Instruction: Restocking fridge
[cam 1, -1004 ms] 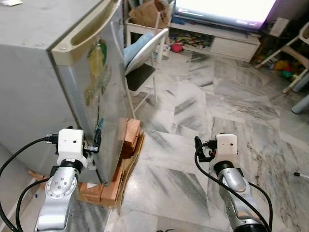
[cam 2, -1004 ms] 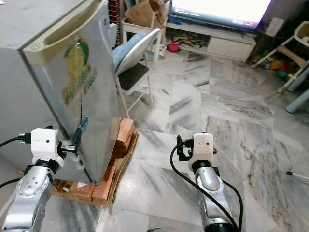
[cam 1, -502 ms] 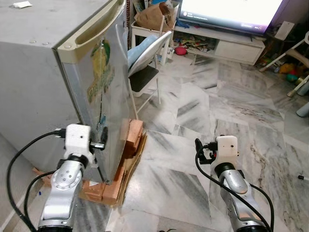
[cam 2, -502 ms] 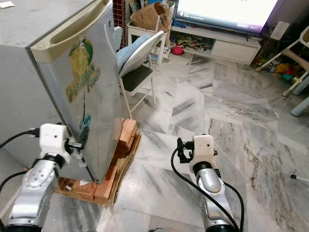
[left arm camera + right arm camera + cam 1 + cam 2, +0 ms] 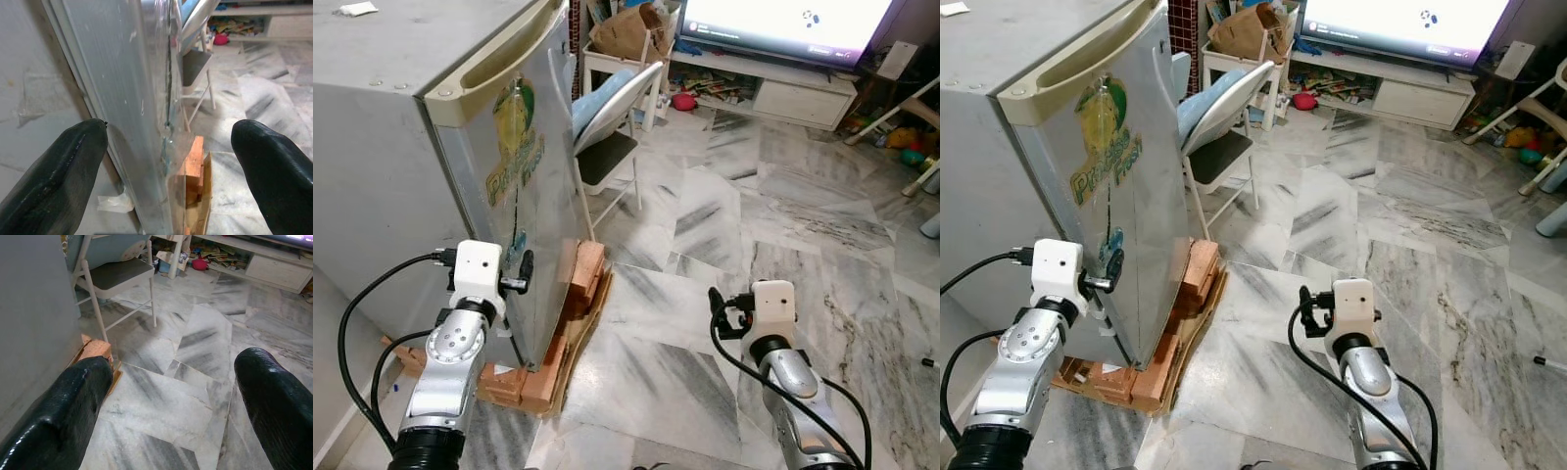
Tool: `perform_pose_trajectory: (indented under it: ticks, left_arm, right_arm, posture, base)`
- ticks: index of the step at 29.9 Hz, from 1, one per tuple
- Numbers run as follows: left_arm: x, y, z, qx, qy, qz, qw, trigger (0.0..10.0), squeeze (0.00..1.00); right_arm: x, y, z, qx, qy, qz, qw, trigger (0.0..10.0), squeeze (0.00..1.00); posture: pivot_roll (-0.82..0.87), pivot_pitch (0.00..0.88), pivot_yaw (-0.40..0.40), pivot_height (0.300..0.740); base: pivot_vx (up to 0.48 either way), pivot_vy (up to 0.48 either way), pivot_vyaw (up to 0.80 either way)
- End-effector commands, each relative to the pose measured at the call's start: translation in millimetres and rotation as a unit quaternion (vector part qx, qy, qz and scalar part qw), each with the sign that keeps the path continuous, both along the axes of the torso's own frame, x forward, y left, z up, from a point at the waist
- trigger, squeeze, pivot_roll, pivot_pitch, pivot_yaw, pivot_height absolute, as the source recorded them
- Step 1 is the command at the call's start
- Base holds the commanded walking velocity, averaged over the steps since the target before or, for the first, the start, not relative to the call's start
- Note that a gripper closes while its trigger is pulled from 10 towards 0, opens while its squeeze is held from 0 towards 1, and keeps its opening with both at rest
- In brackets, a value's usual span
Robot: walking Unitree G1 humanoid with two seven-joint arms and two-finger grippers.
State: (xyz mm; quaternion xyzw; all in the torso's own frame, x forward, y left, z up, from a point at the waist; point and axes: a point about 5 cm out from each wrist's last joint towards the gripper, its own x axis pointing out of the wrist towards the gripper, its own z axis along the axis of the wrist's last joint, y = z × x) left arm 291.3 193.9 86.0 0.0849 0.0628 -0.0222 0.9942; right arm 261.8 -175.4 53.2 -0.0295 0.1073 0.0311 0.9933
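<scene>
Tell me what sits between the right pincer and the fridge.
Bare grey-veined marble floor separates the right pincer from the silver fridge; stacked orange bricks on cardboard lie at its base, per the left eye view.

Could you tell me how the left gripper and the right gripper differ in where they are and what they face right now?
The left gripper is at the edge of the fridge door, one finger on each side of it; the right gripper hangs over the marble floor, near nothing. The left wrist view faces the door edge; the right faces the folding chair. Both are open and hold nothing.
</scene>
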Motion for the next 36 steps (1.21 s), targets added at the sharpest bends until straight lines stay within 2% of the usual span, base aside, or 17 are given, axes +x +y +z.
perform_pose_trajectory:
  ticks: [1,10,14,15,17,18,19,20,21,24,27,28,30,36]
  left_arm:
    - [6.1,0.2,2.7,0.007,-0.005,0.004,1.0,10.0,0.0]
    - [27.3,-21.1,9.2,0.001,-0.014,-0.039,0.999,10.0,0.0]
    - [38.5,-41.8,16.0,-0.003,-0.022,-0.078,0.997,10.0,0.0]
    - [42.5,-57.5,23.6,-0.012,-0.033,-0.11,0.993,10.0,0.0]
    - [44.0,-71.2,29.1,-0.013,-0.039,-0.138,0.99,10.0,0.0]
    - [40.8,-91.5,33.7,0.008,-0.047,-0.191,0.981,10.0,0.0]
    - [30.6,-124.6,38.9,0.029,-0.055,-0.282,0.957,10.0,0.0]
    - [20.9,-143.4,41.1,0.028,-0.057,-0.336,0.94,10.0,0.0]
    - [5.2,-167.9,44.9,0.02,-0.061,-0.406,0.912,10.0,0.0]
    - [-11.2,-193.1,50.3,0.005,-0.069,-0.464,0.883,10.0,0.0]
    - [-4.2,-192.6,48.6,-0.001,-0.065,-0.446,0.892,10.0,0.0]
    - [3.3,-182.9,46.1,0.012,-0.067,-0.419,0.905,10.0,0.0]
    - [9.4,-169.9,45.2,0.004,-0.062,-0.389,0.919,10.0,0.0]
    - [10.4,-129.6,32.8,0.018,-0.041,-0.325,0.945,10.0,0.0]
  right_arm:
    - [-0.1,-2.8,3.5,-0.005,-0.004,-0.001,1.0,10.0,0.0]
    - [-6.4,-5.5,0.1,-0.006,0.01,0.002,1.0,10.0,0.0]
    - [-16.8,-10.5,-6.6,-0.018,0.032,0.001,0.999,10.0,0.0]
    - [-21.5,-17.2,-10.7,-0.041,0.048,-0.005,0.998,10.0,0.0]
    - [-25.4,-23.9,-15.9,-0.065,0.069,-0.011,0.995,10.0,0.0]
    - [-29.1,-30.0,-20.6,-0.074,0.088,-0.02,0.993,10.0,0.0]
    - [-34.7,-37.9,-26.6,-0.083,0.114,-0.032,0.99,10.0,0.0]
    - [-37.9,-41.0,-29.9,-0.084,0.127,-0.035,0.988,10.0,0.0]
    - [-42.2,-44.8,-34.5,-0.08,0.143,-0.042,0.986,10.0,0.0]
    - [-47.3,-48.7,-39.7,-0.067,0.161,-0.058,0.983,10.0,0.0]
    - [-45.1,-45.4,-37.9,-0.069,0.155,-0.054,0.984,10.0,0.0]
    - [-43.7,-43.0,-37.2,-0.071,0.153,-0.049,0.984,10.0,0.0]
    - [-43.4,-41.7,-36.8,-0.072,0.153,-0.048,0.984,10.0,0.0]
    - [-43.3,-39.7,-36.6,-0.064,0.149,-0.045,0.986,10.0,0.0]
  posture:
    - [0.08,0.043,-0.078,0.74]
    - [0.08,0.038,-0.083,0.74]
    - [0.08,0.036,-0.083,0.74]
    - [0.08,0.033,-0.084,0.74]
    - [0.08,0.031,-0.085,0.74]
    - [0.08,0.03,-0.085,0.74]
    - [0.09,0.028,-0.088,0.74]
    - [0.09,0.027,-0.089,0.74]
    - [0.09,0.026,-0.088,0.74]
    - [0.08,0.025,-0.085,0.74]
    - [0.07,0.032,-0.08,0.74]
    - [0.07,0.031,-0.079,0.74]
    - [0.08,0.031,-0.079,0.74]
    - [0.08,0.037,-0.075,0.74]
  base:
    - [0.0,0.0,0.0]
    - [0.0,0.0,0.0]
    - [0.0,0.0,0.0]
    - [0.0,0.0,0.0]
    - [0.0,0.0,0.0]
    - [0.0,0.0,0.0]
    - [0.0,0.0,0.0]
    - [0.0,0.0,0.0]
    - [0.0,0.0,0.0]
    - [0.0,0.0,0.0]
    - [0.0,0.0,0.0]
    - [0.0,0.0,0.0]
    - [0.0,0.0,0.0]
    - [0.0,0.0,0.0]
